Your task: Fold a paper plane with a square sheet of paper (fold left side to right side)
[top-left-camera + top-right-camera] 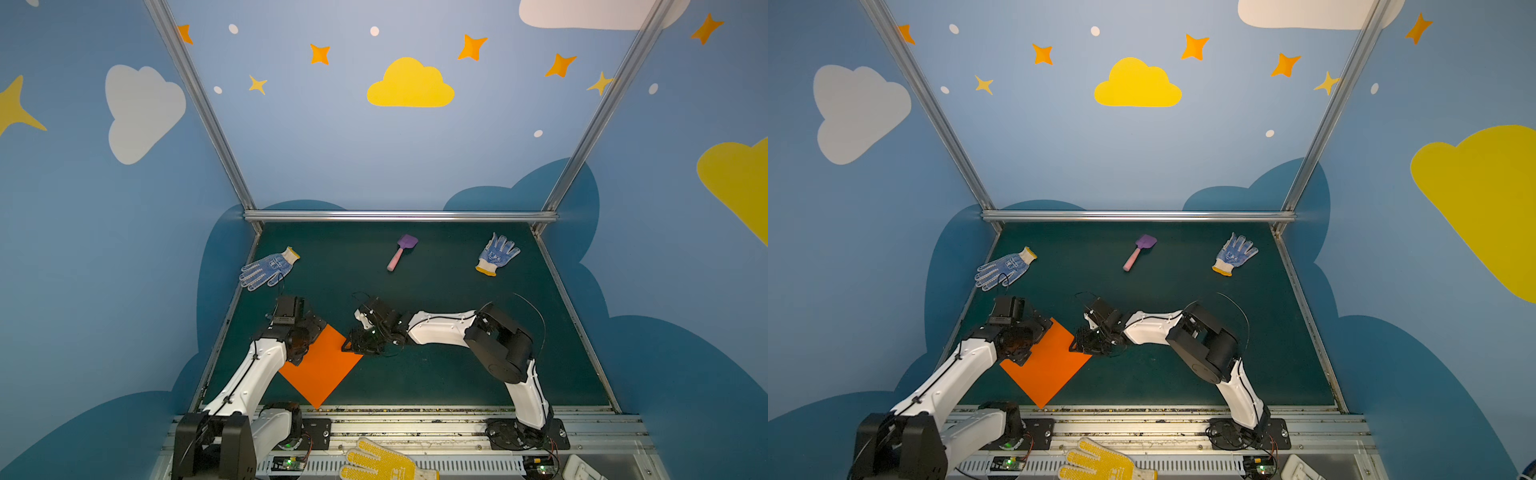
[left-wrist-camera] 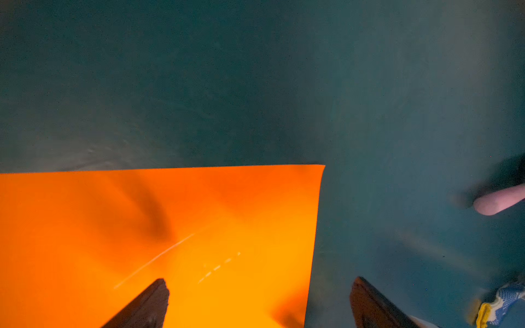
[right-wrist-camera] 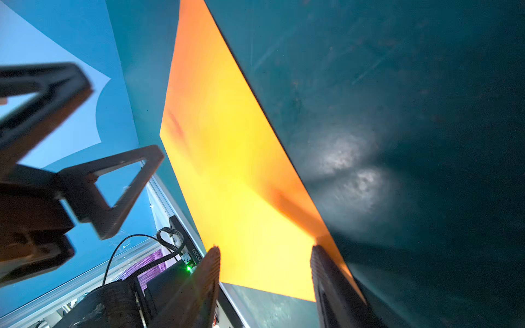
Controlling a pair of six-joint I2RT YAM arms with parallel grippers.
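Since the square sheet of paper (image 1: 322, 365) lies flat and unfolded on the near-left of the table (image 1: 436, 374), turned corner-on like a diamond with its near corner at the front edge, the main risk is a skewed fold: the edges won't meet unless it's squared up first. Left tool (image 2: 260, 281) is wide open, one finger over the sheet and one off it. Right tool (image 3: 265, 249) is part open, straddling the sheet's right corner with nothing clamped. Thin paper flat on the mat will likely slide or crumple under a pinch rather than lift, and a push could send the near corner onto the front rail (image 1: 415, 428). Both tools sit close over one sheet, so a clash is possible. Table is dark green and matte. Spatula (image 1: 401, 251) is well clear at the back, with a blue-dotted glove (image 1: 268, 270) back left and a second glove (image 1: 496, 255) back right. Yellow dotted glove (image 1: 382, 461) lies past the rail. Walls (image 1: 104, 249) are blue with painted clouds and stars, in an aluminium frame (image 1: 399, 216).
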